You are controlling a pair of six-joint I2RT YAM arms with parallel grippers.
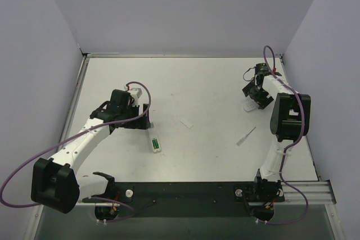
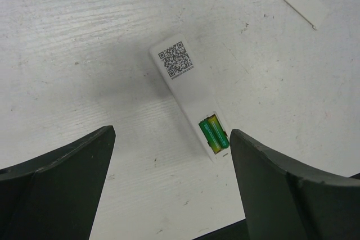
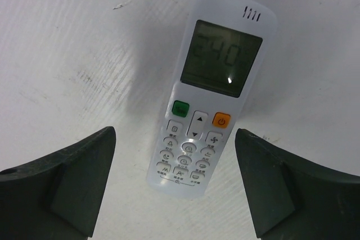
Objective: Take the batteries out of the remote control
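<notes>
As its cover is already off, slim remote (image 2: 185,91): laid face down on the near left of the table, compartment open at its near end.
Green batteries (image 2: 212,133): two, seated side by side in that compartment.
Left gripper (image 2: 172,134): spread wide, nothing held, hung over the slim remote.
Step in hand: one cell is best pried up at one end, then pinched narrowly. Otherwise the light body may be dragged along.
Battery cover (image 1: 187,123): laid apart, mid-table.
Air-conditioner remote (image 3: 216,99): face up, far right, digits shown on its display.
Right gripper (image 3: 174,136): spread wide, empty, above it.
</notes>
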